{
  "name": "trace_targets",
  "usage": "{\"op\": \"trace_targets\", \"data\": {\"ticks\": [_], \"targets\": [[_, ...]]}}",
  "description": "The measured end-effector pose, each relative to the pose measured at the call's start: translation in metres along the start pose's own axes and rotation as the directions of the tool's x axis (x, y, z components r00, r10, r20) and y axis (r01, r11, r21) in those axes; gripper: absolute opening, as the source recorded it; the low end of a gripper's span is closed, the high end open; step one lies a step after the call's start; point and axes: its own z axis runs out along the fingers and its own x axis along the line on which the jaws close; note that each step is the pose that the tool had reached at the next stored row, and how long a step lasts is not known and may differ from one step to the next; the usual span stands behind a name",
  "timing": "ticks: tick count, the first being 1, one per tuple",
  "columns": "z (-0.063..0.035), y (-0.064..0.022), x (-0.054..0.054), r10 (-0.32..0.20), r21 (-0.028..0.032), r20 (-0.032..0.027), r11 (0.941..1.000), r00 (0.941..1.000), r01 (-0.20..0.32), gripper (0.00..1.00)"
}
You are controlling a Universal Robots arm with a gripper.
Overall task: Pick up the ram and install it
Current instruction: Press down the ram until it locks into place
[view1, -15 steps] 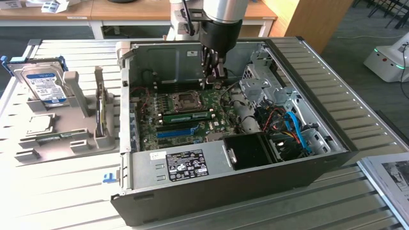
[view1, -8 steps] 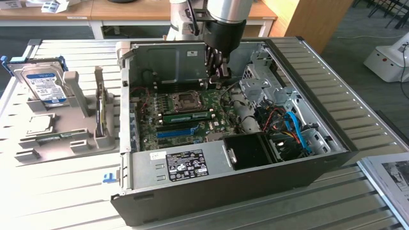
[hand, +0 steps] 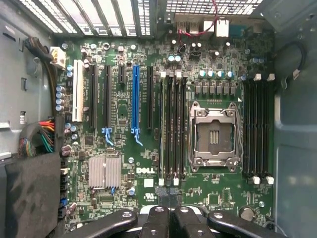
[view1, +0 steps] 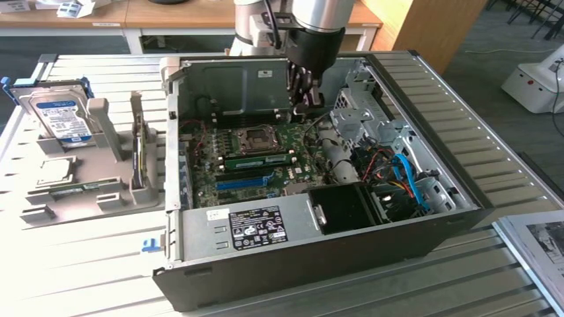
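Here, you find the ram (view1: 255,159) standing in one of the long black slots on the motherboard (view1: 207,168), just beside the CPU socket (view1: 257,137) and on the side of it that faces the blue slot strip (view1: 240,182). It sits level along the slot, its green face and row of dark chips turned toward the exterior camera. You cannot tell whether the clips at its ends are latched.

Above it, your gripper (hand: 171,218) hangs inside the open case (view1: 291,264), over the far edge of the board beyond the socket. The jaws are clenched together, fingers (hand: 157,223) meeting with nothing between them, and they touch neither the ram nor the board.

From the wrist camera you look straight down on the slots, so the ram is edge-on there and hard to pick out from its empty neighbours. In the exterior view the fingertips merge with the dark metal behind them, and the arm's upper part is cut off by the frame. A black block (view1: 345,208) and a tangle of blue and red cables (view1: 401,175) hide the board's near corner.

Outside the case, on the slatted surface (view1: 79,277) toward the exterior view's left, a grey holder (view1: 79,211) carries a hard drive (view1: 57,115) standing upright.
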Motion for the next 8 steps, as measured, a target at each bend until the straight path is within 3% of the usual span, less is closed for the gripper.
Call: {"op": "trace_targets", "data": {"ticks": [8], "targets": [[-0.0001,-0.0052,-0.0001,0.000,0.0000,0.0001,1.0000,1.0000,0.000,0.10]]}}
